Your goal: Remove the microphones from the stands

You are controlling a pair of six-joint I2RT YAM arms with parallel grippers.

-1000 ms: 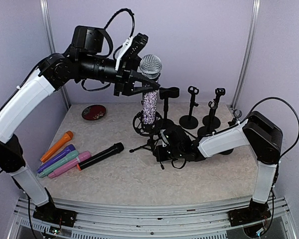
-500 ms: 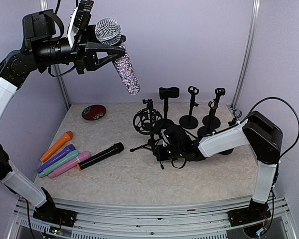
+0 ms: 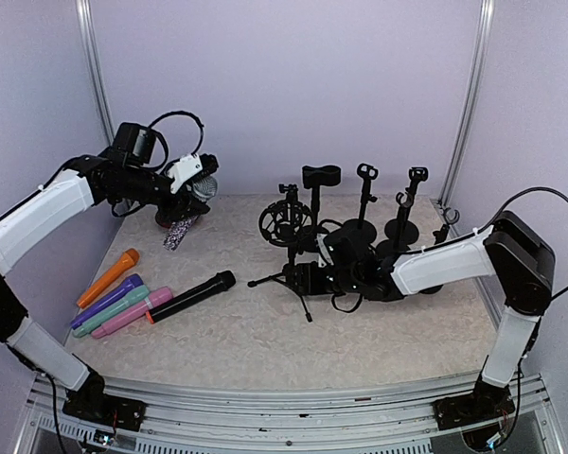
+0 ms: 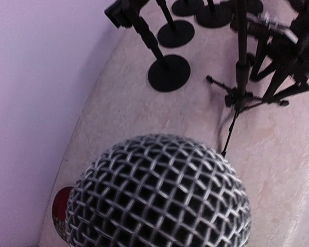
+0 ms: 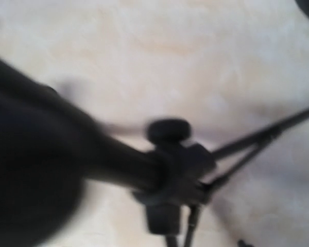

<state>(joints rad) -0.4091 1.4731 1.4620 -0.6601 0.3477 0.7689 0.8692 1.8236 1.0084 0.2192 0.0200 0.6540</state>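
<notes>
"What took up most of the tabletop (image 3: 265, 345)?"

"The two arms. The left gripper (image 3: 182, 186) hung well above the far left corner. It was clamped on the glitter-handled microphone (image 3: 203, 188) just below its mesh head, with the handle sloping down toward the tabletop."

"And the stand?"

"The tripod stand (image 3: 286, 276) stood upright mid-table, well apart from that microphone. The right gripper (image 3: 310, 279) lay low beside its legs. Its view was blurred, but its jaws were opening."

"Anything smaller?"

"A black microphone (image 3: 191, 295) and four coloured microphones (image 3: 123, 305) lay at the left."
</notes>
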